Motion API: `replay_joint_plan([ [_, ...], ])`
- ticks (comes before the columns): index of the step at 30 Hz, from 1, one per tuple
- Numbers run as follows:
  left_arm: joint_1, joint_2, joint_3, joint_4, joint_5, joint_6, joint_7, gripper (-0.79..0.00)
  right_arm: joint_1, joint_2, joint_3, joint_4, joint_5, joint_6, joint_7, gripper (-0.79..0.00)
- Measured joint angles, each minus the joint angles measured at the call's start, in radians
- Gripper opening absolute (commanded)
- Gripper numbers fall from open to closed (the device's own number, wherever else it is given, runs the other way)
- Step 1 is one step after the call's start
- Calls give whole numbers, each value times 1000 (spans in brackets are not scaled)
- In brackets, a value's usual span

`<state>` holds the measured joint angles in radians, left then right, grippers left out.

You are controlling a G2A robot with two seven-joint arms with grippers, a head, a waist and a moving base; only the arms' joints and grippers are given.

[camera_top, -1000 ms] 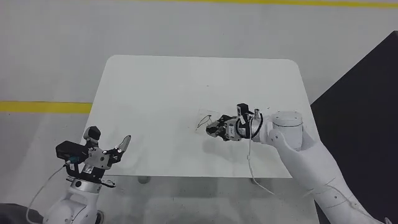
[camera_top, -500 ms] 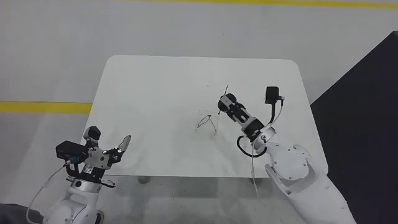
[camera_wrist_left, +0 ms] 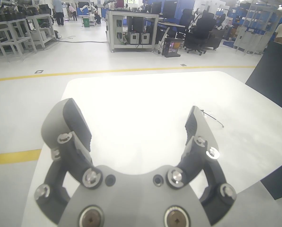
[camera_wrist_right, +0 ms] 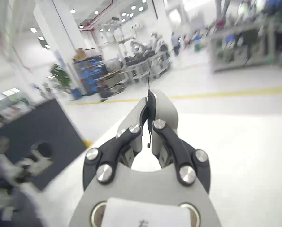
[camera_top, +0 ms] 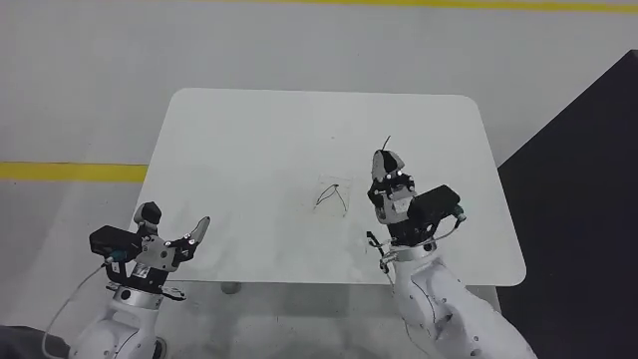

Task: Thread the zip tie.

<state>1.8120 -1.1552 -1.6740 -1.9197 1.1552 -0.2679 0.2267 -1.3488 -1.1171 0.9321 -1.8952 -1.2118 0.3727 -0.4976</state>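
Note:
A thin black zip tie (camera_wrist_right: 149,76) is pinched between the fingers of my right gripper (camera_wrist_right: 150,96); its free end sticks out past the fingertips and its other end hangs between the fingers. In the top view this right gripper (camera_top: 387,165) hovers over the table's right half, with the tie's tip (camera_top: 386,144) pointing to the far side. A second black zip tie (camera_top: 329,197), bent into a loose loop, lies on the white table (camera_top: 249,130) left of that gripper. My left gripper (camera_top: 174,219) stands open at the near left edge, holding nothing. The looped tie (camera_wrist_left: 214,119) lies far from it (camera_wrist_left: 132,107).
A dark panel (camera_top: 588,140) stands just off the table's right side. Bare tabletop stretches between the left gripper and the looped tie. Grey floor with yellow lines (camera_top: 70,171) surrounds the table.
The right arm has swung away from the looped tie, lifting a tie and turning its gripper to point toward the table's far side. The left arm has kept still.

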Motion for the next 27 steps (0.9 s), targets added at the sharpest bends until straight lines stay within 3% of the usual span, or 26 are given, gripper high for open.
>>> replay_joint_plan([
  [3,0,0,0,0,0,0,0,0,25,-13,-39,52,-346,149,-21,-785],
  [6,0,0,0,0,0,0,0,0,46,-23,-58,73,-558,202,11,-785],
  [19,0,0,0,0,0,0,0,0,62,-15,-40,116,-650,181,45,-785],
  [22,0,0,0,0,0,0,0,0,50,-10,-32,84,-905,84,241,-785],
  [24,0,0,0,0,0,0,0,0,34,-6,-24,23,-1200,-20,395,-785],
  [27,0,0,0,0,0,0,0,0,6,1,-21,-41,-1598,-82,502,-785],
])
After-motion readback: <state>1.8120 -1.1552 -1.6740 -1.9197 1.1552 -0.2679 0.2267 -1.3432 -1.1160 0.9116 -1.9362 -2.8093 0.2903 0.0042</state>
